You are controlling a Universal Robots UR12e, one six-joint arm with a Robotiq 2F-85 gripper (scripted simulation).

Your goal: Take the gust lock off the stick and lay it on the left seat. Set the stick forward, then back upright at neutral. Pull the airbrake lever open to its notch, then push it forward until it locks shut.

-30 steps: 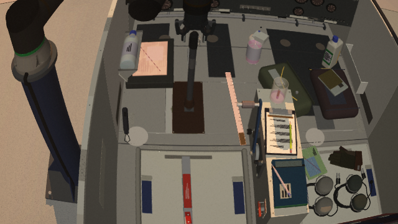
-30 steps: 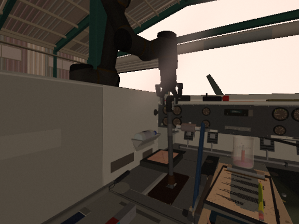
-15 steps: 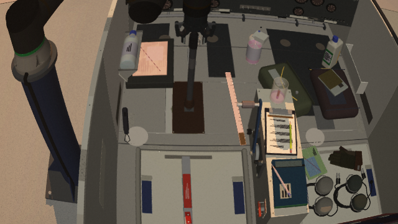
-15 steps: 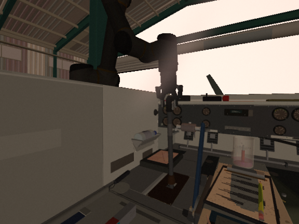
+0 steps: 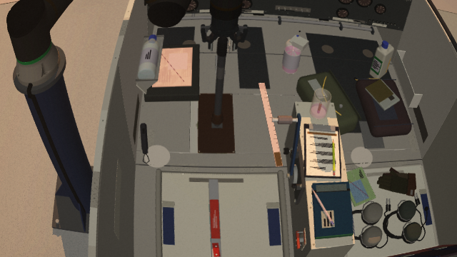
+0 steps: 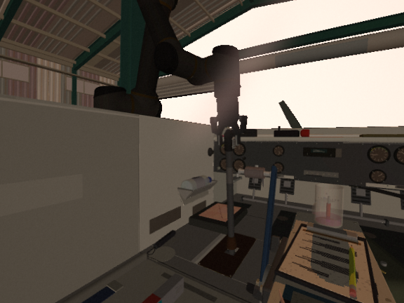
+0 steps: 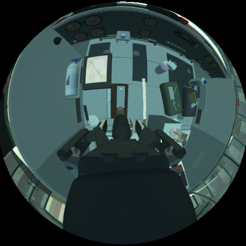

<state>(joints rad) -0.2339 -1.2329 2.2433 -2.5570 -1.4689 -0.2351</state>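
Observation:
On the cockpit floor ahead of the left seat (image 5: 218,210), the grey stick (image 5: 219,82) rises upright from its brown base plate (image 5: 216,123). The red gust lock (image 5: 214,223) lies flat along the middle of the left seat. The blue airbrake lever (image 5: 295,144) stands at the left side of the centre console, with its grip (image 5: 284,120) pointing left. My gripper (image 5: 223,34) is at the top of the stick, its fingers on either side of the dark grip (image 7: 121,126). It is open and holds nothing.
Behind the stick runs the instrument panel (image 6: 315,154) with its dials. A white bottle (image 5: 148,57) sits in a wall tray on the left, beside a clipboard (image 5: 174,69). A ruler (image 5: 270,123), a beaker (image 5: 320,103) and a checklist board (image 5: 322,151) crowd the console.

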